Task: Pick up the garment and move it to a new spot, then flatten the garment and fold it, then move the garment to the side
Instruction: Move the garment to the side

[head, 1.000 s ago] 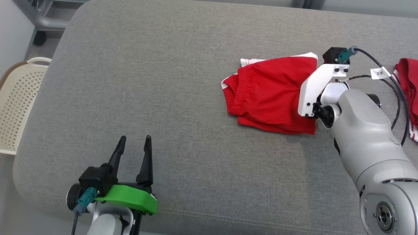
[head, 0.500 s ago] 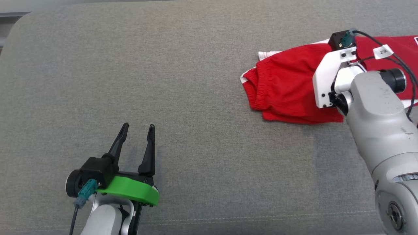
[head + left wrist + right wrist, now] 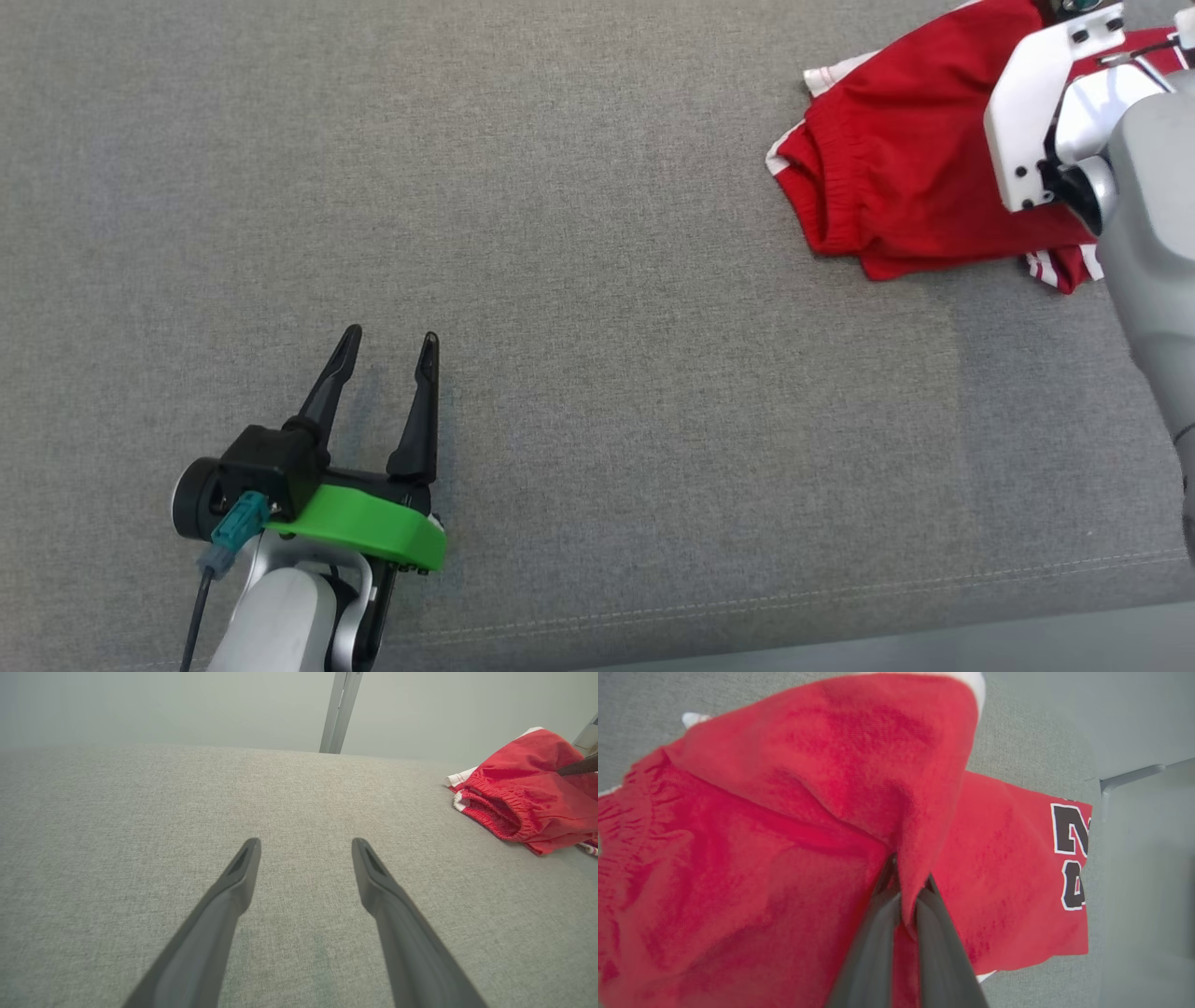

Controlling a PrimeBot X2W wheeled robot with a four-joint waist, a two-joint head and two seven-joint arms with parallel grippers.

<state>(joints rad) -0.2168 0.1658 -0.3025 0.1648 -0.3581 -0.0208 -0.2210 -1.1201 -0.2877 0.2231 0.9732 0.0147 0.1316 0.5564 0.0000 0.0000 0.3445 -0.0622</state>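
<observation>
Carried rightward across the grey cushion (image 3: 560, 280) in the past second, the red shorts (image 3: 896, 177) now lie partly over a second red garment (image 3: 1017, 868) with black lettering, from which they stood apart a moment ago. The head camera has swung as well, so much of the apparent shift is its own; the closed gap between the two garments is the real change. The right arm's fingers (image 3: 878, 933) are pinched tight on a ridge of the shorts' cloth, which rises in a fold from their tips while the elastic waistband trails on the cushion. The shorts look folded over on themselves, which suggests the task's last step, moving the garment aside, is under way and close to done. What seems left is to let go and draw clear without snagging the garment beneath. The left arm's fingers (image 3: 327, 392) are spread wide and empty, low over bare cushion, well apart from the shorts.
</observation>
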